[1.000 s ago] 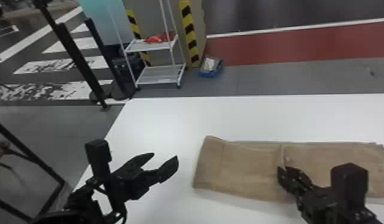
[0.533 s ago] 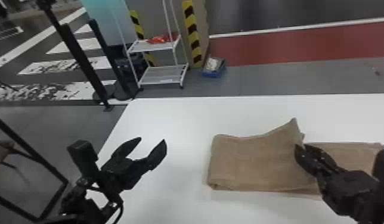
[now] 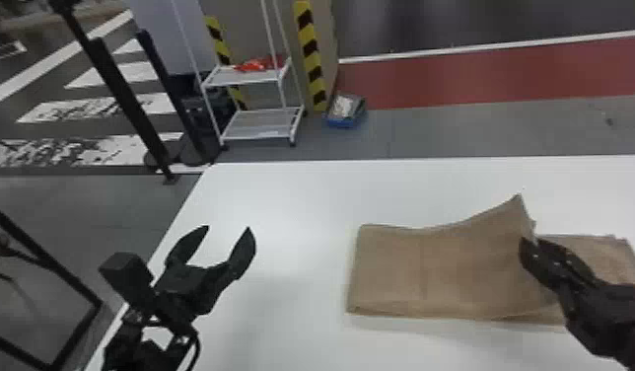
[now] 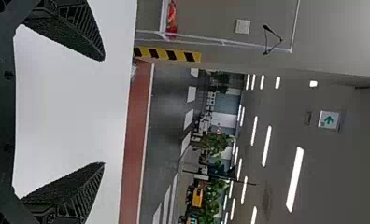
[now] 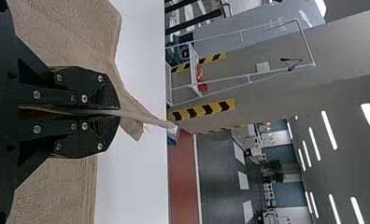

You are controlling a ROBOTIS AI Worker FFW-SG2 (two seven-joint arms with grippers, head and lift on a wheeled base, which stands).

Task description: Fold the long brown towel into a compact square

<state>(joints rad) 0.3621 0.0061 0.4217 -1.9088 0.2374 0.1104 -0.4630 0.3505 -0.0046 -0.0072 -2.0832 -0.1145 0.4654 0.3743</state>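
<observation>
My right gripper (image 3: 528, 245) pinches a raised edge of the brown towel (image 3: 440, 276), which lies partly folded on the white table (image 3: 292, 197); my left gripper (image 3: 228, 228) is spread wide, well apart from it

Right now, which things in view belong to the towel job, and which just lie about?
Job:
brown towel
right pincer, shut on it
left pincer, open
white table

Lying about:
white rack
red item on it
blue container
</observation>
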